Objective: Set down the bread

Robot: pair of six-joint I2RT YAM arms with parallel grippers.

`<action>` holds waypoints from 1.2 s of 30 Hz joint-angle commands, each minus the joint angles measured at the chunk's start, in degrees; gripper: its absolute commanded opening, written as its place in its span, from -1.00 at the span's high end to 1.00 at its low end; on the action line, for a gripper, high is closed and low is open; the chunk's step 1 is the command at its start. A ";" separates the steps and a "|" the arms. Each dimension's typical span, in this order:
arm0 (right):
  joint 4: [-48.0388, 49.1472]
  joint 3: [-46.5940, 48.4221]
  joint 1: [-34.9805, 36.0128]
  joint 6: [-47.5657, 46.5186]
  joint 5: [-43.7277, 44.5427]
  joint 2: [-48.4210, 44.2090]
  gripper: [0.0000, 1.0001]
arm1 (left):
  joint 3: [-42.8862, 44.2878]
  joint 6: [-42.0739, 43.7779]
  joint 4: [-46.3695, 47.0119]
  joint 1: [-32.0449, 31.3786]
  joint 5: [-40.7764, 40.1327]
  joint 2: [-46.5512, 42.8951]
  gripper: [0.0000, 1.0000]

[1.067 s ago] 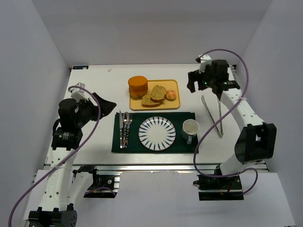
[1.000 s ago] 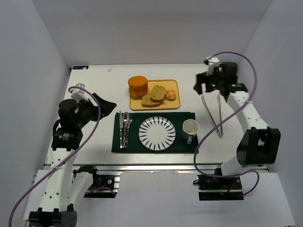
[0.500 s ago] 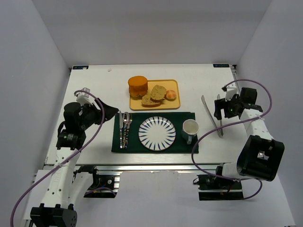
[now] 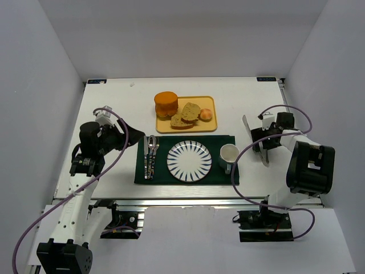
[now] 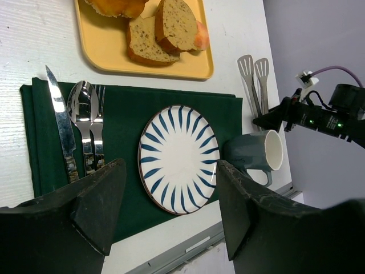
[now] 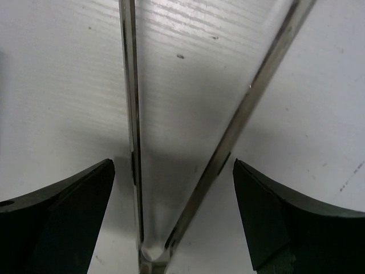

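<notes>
Bread slices [image 4: 185, 114] are lying overlapped on the yellow tray [image 4: 197, 128], just beside a pink-orange ball [image 4: 206, 115] and behind the striped plate [image 4: 189, 161]. Right gripper [image 6: 171, 171] is hovering over the metal tongs [image 6: 132, 85], jaws spread and straddling both tong arms. Left gripper [image 5: 171, 165] is hanging released, jaws wide apart, holding nothing, left of the green placemat [image 4: 159, 174].

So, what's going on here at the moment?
The right gripper is low over the tongs on the table, open, with both tong arms between its fingers, so it looks set to pick them up. The left gripper hovers open beside the green mat, holding nothing. Both bread slices lie on the yellow tray, and the striped plate has nothing on it.
</notes>
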 commanded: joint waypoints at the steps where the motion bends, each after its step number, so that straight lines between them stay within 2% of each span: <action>1: 5.85 -0.35 1.05 2.13 2.10 2.13 -0.78 | -0.57 1.04 0.68 -0.07 0.53 -0.64 -0.48; 4: 6.74 0.27 1.05 1.88 2.81 3.80 -0.67 | -0.66 0.87 0.42 -0.07 0.01 -0.91 -0.48; 7: 6.91 0.27 1.05 0.82 2.72 4.86 -0.42 | -0.84 0.78 0.33 -0.07 -0.43 -1.00 -0.48; 9: 6.57 0.36 1.05 0.64 2.72 5.30 -0.19 | -1.01 0.61 0.59 0.02 -0.61 -1.17 -0.48; 10: 6.13 0.53 0.97 0.47 1.85 5.39 0.03 | -1.02 0.43 0.68 -0.07 -0.61 -1.17 -0.48; 11: 5.60 0.62 0.88 0.29 1.40 5.30 0.17 | -1.02 0.43 0.68 -0.07 -0.70 -1.09 -0.48; 14: 3.23 2.28 0.70 -0.15 -0.88 3.55 0.52 | -0.58 0.43 0.51 0.02 -1.05 -1.09 -0.48; 17: -0.20 6.40 1.14 -1.02 -4.65 -0.05 0.64 | -0.05 0.60 0.24 -0.07 -1.14 -1.00 -0.48; 19: -3.43 9.74 2.01 -1.29 -7.20 -2.16 0.63 | 0.21 0.60 0.24 -0.07 -0.96 -0.82 -0.48; 24: -8.99 20.90 8.52 -0.86 -9.14 -3.05 0.34 | 0.30 0.52 1.03 -0.07 0.09 0.14 -0.48; 28: -10.57 25.93 13.53 0.29 -8.89 -1.21 0.09 | 0.83 0.52 1.03 -0.07 0.01 0.15 -0.48; 36: -11.45 31.47 21.88 -3.40 -6.60 2.31 0.07 | 0.66 0.61 -0.55 -0.07 -0.52 -1.35 -0.48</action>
